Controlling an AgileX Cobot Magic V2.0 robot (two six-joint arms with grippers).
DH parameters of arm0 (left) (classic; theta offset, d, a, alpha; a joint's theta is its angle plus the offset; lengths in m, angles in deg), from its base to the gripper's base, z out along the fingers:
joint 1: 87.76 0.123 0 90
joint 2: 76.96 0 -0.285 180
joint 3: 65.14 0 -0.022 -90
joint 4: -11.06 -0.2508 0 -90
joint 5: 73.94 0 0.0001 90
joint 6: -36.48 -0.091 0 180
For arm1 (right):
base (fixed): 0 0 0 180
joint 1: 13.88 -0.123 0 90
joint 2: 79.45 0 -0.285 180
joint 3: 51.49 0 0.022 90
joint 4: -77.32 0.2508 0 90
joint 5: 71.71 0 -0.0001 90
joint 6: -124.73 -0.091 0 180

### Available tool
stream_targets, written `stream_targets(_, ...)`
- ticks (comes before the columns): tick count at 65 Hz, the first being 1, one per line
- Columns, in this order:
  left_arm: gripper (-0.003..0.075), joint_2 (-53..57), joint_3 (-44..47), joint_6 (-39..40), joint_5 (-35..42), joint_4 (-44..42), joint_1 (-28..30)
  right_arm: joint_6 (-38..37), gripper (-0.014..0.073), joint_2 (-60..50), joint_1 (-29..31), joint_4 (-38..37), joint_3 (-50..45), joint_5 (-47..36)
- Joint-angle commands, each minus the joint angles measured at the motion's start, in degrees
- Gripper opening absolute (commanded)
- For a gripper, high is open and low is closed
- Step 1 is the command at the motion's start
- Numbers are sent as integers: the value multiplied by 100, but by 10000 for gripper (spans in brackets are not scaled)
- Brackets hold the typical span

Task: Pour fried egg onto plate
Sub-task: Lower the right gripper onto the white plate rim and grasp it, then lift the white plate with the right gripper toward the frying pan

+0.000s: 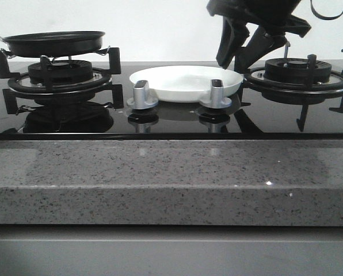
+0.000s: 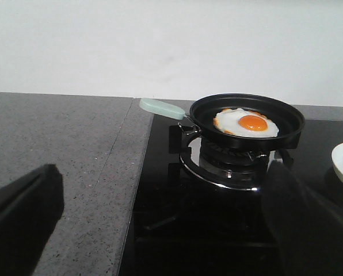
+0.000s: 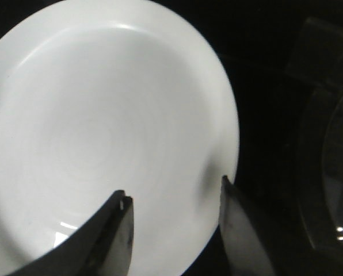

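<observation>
- While the fried egg sits in the frying pan, the left gripper's fingers gape wide, empty, well short of it.
- Right gripper hangs parted, holding nothing, its fingers straddling the plate rim.

The right gripper hangs from the upper right, fingers angled downward and spread apart with nothing between them, while the left gripper shows two dark fingers set wide apart, likewise empty.
</observation>
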Motion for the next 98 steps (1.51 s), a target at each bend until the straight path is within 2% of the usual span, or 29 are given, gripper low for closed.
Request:
stream_targets(1, 690, -79, -207, 51, 512, -3, -46, 49, 370, -160, 82, 81, 376, -77)
stream_targets(21, 690, -79, -207, 51, 512, -3, -46, 60, 370, 287, 119, 81, 824, 197)
stream_targets(67, 690, -79, -207, 51, 512, -3, -46, 60, 365, 449, 119, 58, 912, 398)
stream_targets(74, 690, -79, -207, 51, 512, -3, -46, 60, 265, 449, 119, 68, 912, 408)
stream_targets(83, 690, -79, -207, 51, 512, -3, -46, 60, 1, 449, 119, 68, 924, 381)
stream_targets(87, 690, -79, -207, 51, 512, -3, -46, 60, -72, 449, 119, 68, 960, 381)
stream_targets(98, 690, -79, -207, 51, 512, -3, -46, 55, -57, 449, 134, 98, 1324, 547)
